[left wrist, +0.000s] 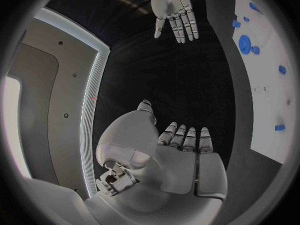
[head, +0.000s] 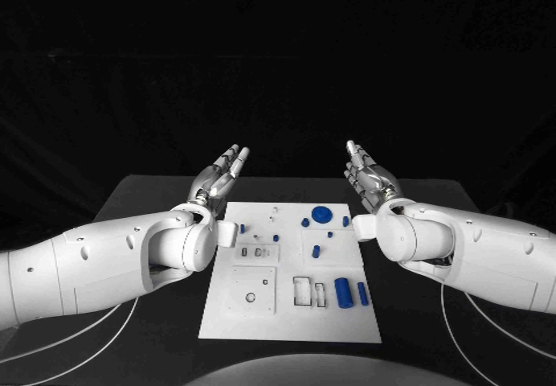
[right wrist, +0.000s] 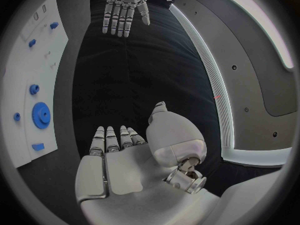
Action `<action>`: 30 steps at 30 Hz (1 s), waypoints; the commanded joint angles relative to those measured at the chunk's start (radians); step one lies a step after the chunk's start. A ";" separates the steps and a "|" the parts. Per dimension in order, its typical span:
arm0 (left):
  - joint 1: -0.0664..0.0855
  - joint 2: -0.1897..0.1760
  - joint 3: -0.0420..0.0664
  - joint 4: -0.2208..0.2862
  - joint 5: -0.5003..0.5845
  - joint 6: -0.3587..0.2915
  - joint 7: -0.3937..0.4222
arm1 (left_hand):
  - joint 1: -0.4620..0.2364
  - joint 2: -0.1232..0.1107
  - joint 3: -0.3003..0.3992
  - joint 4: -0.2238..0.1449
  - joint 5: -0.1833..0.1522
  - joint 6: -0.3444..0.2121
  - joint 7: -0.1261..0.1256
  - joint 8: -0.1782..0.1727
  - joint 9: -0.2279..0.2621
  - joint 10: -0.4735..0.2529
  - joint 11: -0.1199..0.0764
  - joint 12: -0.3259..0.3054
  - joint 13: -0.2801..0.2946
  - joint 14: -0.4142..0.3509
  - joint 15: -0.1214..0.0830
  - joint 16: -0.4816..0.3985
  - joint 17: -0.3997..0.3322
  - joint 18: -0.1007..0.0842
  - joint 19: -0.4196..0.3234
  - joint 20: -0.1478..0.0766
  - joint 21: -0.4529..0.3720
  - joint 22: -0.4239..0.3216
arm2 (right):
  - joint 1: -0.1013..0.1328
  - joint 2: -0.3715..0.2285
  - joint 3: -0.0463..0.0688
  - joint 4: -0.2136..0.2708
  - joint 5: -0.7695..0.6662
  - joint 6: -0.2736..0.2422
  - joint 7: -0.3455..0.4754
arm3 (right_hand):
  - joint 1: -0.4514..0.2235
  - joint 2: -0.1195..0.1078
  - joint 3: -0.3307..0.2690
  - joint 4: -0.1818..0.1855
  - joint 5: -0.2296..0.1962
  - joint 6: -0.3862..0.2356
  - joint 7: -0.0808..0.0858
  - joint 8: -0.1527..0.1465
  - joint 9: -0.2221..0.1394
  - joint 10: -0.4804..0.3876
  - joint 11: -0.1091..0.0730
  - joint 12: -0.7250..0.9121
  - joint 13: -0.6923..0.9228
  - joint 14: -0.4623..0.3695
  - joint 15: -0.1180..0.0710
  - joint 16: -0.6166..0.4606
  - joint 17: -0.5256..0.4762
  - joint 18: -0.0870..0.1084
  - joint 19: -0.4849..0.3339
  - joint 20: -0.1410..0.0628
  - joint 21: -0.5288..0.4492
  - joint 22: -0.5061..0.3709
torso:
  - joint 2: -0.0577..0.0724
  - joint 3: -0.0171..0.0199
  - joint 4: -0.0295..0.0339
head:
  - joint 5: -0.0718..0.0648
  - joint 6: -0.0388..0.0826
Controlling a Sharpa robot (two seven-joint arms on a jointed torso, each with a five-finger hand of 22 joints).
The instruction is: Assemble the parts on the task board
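left hand [head: 220, 178]: hovering past the board's far left corner, fingers straight and slightly apart, holding nothing, palm turning inward toward the other hand. Showing up again in the right wrist view [right wrist: 126, 5], fingers fanning out against the black curtain.

right hand [head: 369, 178]: mirroring it off the far right corner, fingers stretching out and apart, gripping nothing. Also showing in the left wrist view [left wrist: 175, 10], spread the same way.

board [head: 232, 322]: lying flat mid-table between the two arms, neither hand touching it. Peeking in at the rim of both wrist views [left wrist: 265, 115] [right wrist: 22, 85].

gear [head: 321, 214]: big blue round one, sitting near the board's far edge, well clear of both hands. Turning up in the wrist views too [left wrist: 245, 44] [right wrist: 41, 115].

cylinder [head: 343, 291]: fat blue one, lying lengthwise on the near right part of the board.

bar [head: 362, 293]: thin blue one, lying just beside the cylinder, on its right.

small parts: blue pegs dotting the board's middle, one upright-looking piece [head: 315, 251] and a couple of tiny ones [head: 275, 237] nearby; too small for telling what each is.

slots [head: 301, 291]: rectangular cutouts sitting just left of the cylinder.

table [head: 139, 193]: black, carrying the board.
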 commanded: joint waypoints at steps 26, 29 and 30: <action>0.013 -0.017 -0.020 -0.016 -0.003 0.204 0.107 | 0.053 -0.027 -0.017 0.006 0.004 0.095 -0.080 0.036 0.012 0.010 0.061 0.082 0.010 0.002 0.077 0.001 0.001 0.030 0.023 0.133 0.013 0.012 | 0.061 -0.082 -0.015 -0.020 -0.450 0.286 -0.154 | 0.438 -0.105 0.066 -0.156 0.226 0.191 0.194 0.076 0.046 0.211 0.318 0.204 0.041 0.658 0.251 0.317 0.135 -0.010 0.732 0.314 0.357 0.163 | 0.000 -0.0101 0.0221 | 0.005 -0.037; 0.013 -0.023 -0.021 -0.018 -0.018 0.211 0.107 | 0.056 -0.027 -0.016 0.005 0.007 0.089 -0.080 0.034 0.011 0.008 0.054 0.078 0.009 0.002 0.080 0.001 0.001 0.030 0.023 0.135 0.013 0.012 | 0.096 -0.093 -0.015 -0.019 -0.603 0.311 -0.225 | 0.526 -0.109 0.101 -0.223 0.225 0.298 0.216 0.113 0.065 0.343 0.320 0.280 0.054 0.831 0.188 0.352 0.151 0.028 0.915 0.285 0.419 0.182 | 0.007 -0.0142 0.0255 | 0.007 -0.046; 0.013 -0.024 -0.021 -0.019 -0.022 0.214 0.107 | 0.058 -0.026 -0.016 0.005 0.010 0.088 -0.079 0.034 0.010 0.008 0.053 0.078 0.009 0.002 0.081 0.002 0.001 0.030 0.024 0.136 0.013 0.012 | 0.106 -0.094 -0.015 -0.021 -0.659 0.321 -0.248 | 0.568 -0.106 0.121 -0.254 0.271 0.392 0.238 0.151 0.085 0.402 0.314 0.312 0.060 0.877 0.168 0.361 0.155 0.027 0.957 0.261 0.434 0.187 | 0.009 -0.0148 0.0263 | 0.009 -0.049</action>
